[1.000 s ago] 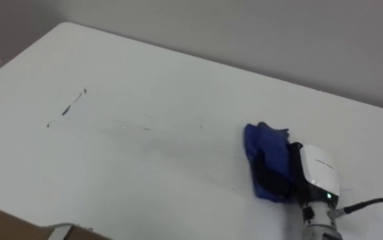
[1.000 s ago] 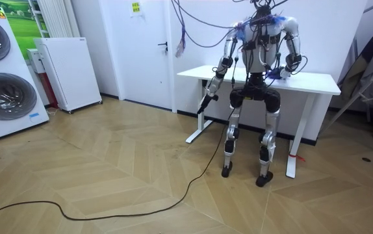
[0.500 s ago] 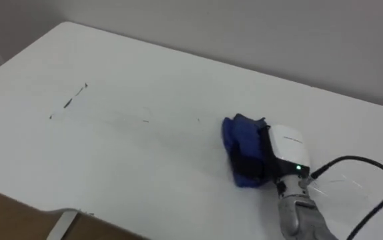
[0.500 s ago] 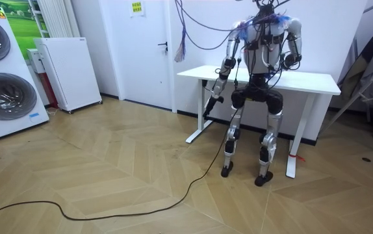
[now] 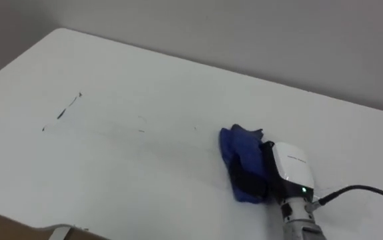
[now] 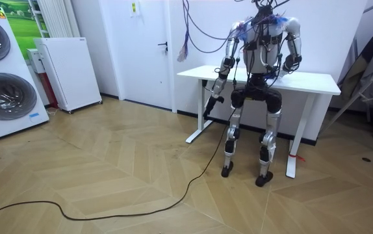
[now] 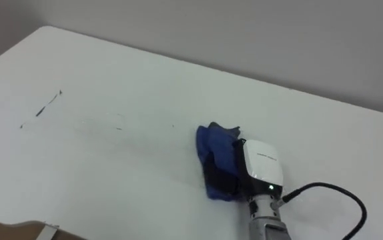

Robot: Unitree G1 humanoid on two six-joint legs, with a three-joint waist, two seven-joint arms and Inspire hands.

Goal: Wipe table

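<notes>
Robot standing at the near edge of a white table, facing it and the wall behind, as the room view shows. The right hand rests on the tabletop on a crumpled blue cloth. The cloth lies beneath the hand and bunches out ahead of it and to its left, touching both hand and table. The dark fingers reach forward over the cloth, their tips lost in its folds. Whether they press flat or curl into the fabric cannot be told. Far to the left of the hand, near the table's left edge, is a short dark streak. A few faint specks lie between the streak and the cloth. The left hand hangs low beside the table's left end, off the tabletop and well apart from the cloth. Its state cannot be made out.
</notes>
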